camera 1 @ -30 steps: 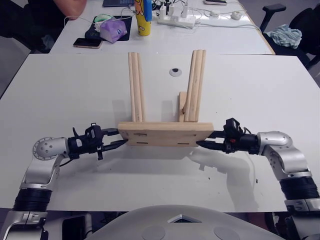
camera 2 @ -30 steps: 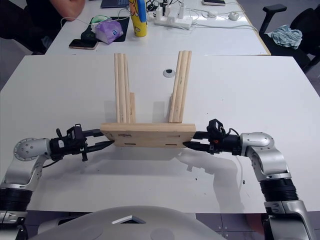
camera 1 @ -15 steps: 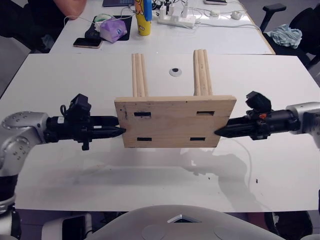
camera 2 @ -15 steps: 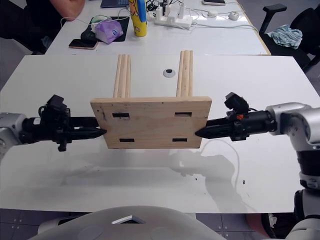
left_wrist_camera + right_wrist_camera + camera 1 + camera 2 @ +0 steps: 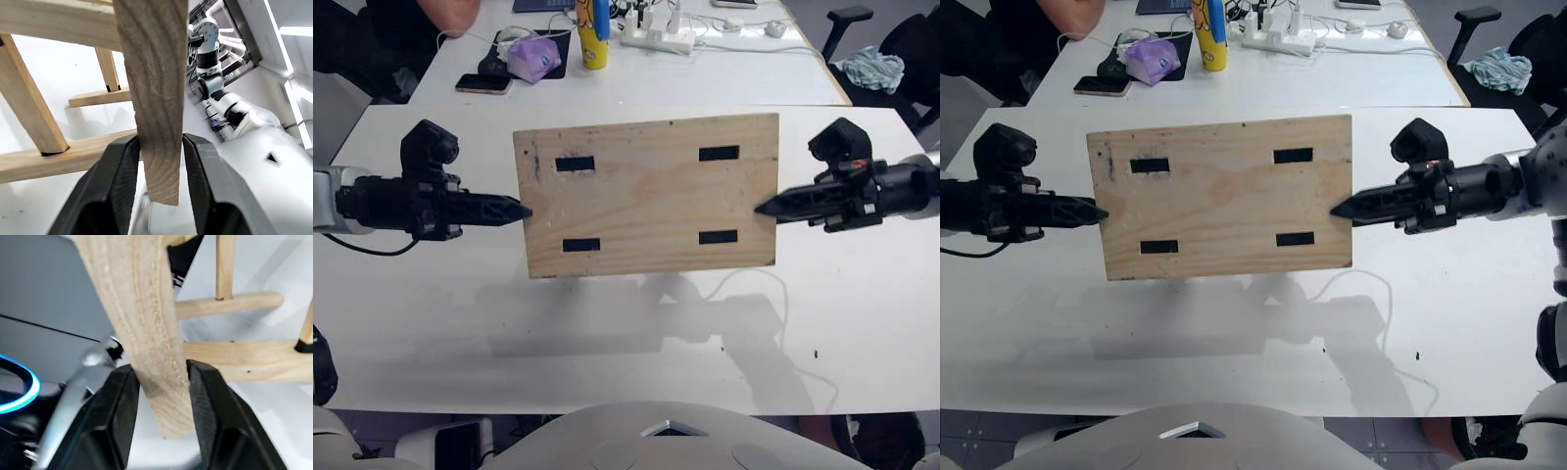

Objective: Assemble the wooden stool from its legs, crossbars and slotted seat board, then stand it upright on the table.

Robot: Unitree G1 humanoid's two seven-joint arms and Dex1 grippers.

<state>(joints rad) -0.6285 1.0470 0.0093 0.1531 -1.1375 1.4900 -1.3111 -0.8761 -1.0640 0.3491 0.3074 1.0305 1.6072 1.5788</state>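
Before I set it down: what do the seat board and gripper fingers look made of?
Seat board: pale, unpainted wood, apparently unvarnished; grain streaks across the face, growth rings on the end clamped in the left gripper. Fingers: smooth black, slightly glossy, probably plastic or rubber; cannot tell which.

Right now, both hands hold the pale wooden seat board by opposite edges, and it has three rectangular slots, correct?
No: the pale wooden seat board has four rectangular slots, per the left eye view; the left hand and right hand do hold opposite edges.
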